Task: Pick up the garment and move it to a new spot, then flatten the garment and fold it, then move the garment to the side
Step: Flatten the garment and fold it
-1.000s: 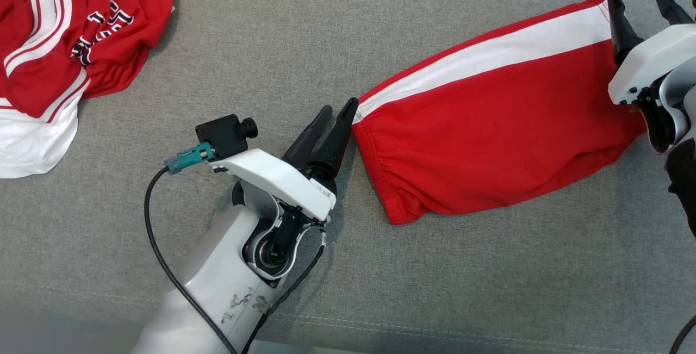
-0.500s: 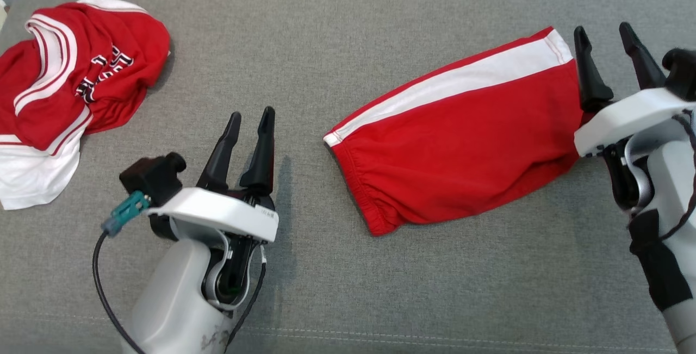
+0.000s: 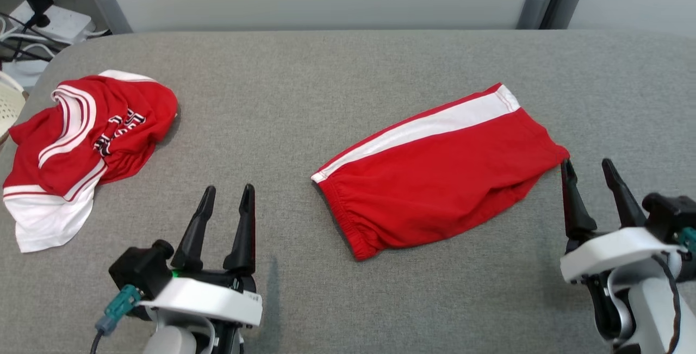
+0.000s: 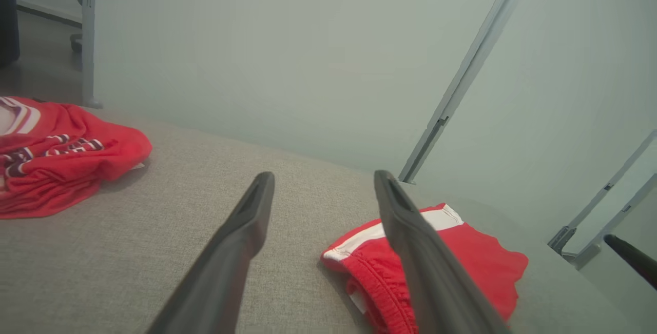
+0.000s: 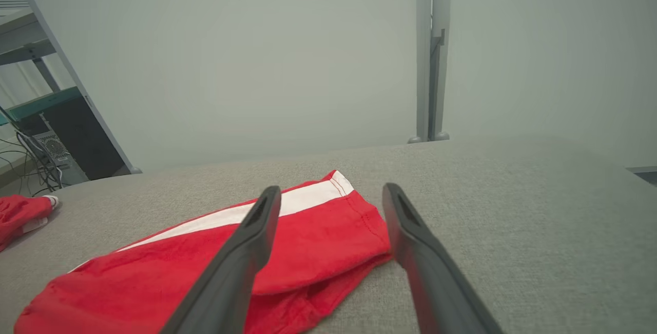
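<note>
Head view: the red shorts (image 3: 440,172) lie folded lengthwise, white side stripe up, right of centre on the grey padded table (image 3: 326,71). Their elastic waistband points toward the left gripper (image 3: 229,187), and the leg hem is just beside the right gripper (image 3: 586,162). Both grippers stand wide open and empty, one off each end of the shorts, which suggests the fold is laid down and released. What remains, I judge, is sliding them aside. A crumpled red jersey (image 3: 87,142) sits well apart near the table's left edge, likely parked clear of the working space.
</note>
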`<state>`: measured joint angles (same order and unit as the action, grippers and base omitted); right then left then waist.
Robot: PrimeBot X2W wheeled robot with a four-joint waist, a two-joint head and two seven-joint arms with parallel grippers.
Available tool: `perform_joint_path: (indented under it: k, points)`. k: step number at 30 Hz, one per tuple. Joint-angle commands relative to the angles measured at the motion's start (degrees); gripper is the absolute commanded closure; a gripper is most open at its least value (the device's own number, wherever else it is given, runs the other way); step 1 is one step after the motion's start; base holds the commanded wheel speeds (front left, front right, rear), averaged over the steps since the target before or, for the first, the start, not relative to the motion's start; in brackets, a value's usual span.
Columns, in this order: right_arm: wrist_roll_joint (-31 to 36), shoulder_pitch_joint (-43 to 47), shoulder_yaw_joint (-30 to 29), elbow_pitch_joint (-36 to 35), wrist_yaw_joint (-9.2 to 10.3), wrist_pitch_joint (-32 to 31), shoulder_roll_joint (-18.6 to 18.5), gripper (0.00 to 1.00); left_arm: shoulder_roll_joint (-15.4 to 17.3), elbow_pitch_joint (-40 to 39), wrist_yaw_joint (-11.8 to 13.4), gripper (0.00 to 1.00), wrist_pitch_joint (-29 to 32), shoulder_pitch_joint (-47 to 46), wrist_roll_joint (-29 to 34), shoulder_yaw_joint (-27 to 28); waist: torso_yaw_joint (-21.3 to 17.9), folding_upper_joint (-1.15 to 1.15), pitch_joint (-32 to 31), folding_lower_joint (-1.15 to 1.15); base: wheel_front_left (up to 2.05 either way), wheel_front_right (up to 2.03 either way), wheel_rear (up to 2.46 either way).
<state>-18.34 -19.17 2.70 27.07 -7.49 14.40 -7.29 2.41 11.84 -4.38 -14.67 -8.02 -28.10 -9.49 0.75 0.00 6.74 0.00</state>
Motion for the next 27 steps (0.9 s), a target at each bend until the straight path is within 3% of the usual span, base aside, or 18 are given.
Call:
perform_joint_path:
  k: [1, 10, 18, 23, 27]
  points:
    - [0.04, 0.76, 0.87, -1.73, 0.0, 0.6, -0.01, 0.0, 0.48, -2.07, 0.72, 0.0, -0.32, -0.01, 1.08, 1.95, -0.95, 0.0, -1.61, 0.0, 0.0, 0.0, 0.0]
    - [-1.38, 7.52, -0.19, -5.89, 0.0, 0.6, 0.81, 0.0, 0.47, -7.41, 3.18, 0.0, -0.32, 6.24, 11.54, 2.42, -1.95, 0.0, -3.51, 0.0, 0.0, 0.0, 0.0]
    - [-2.11, 12.56, -0.74, -9.5, 0.0, 0.6, 1.87, 0.0, 0.47, -9.49, 4.8, 0.0, -0.32, 9.88, 13.15, 1.72, -2.14, 0.0, -3.58, 0.0, 0.0, 0.0, 0.0]
    - [-5.08, 11.85, -1.56, -7.68, 0.0, 0.6, 2.69, 0.0, 0.47, -9.57, 4.79, 0.0, -0.32, 9.79, 13.78, 0.84, -1.79, 0.0, -2.61, 0.0, 0.0, 0.0, 0.0]
    - [-10.29, 7.45, -2.63, -1.52, 0.0, 0.6, 3.07, 0.0, 0.47, -9.99, 4.67, 0.0, -0.32, 8.75, 13.92, 0.06, -0.86, 0.0, -1.11, 0.0, 0.0, 0.0, 0.0]
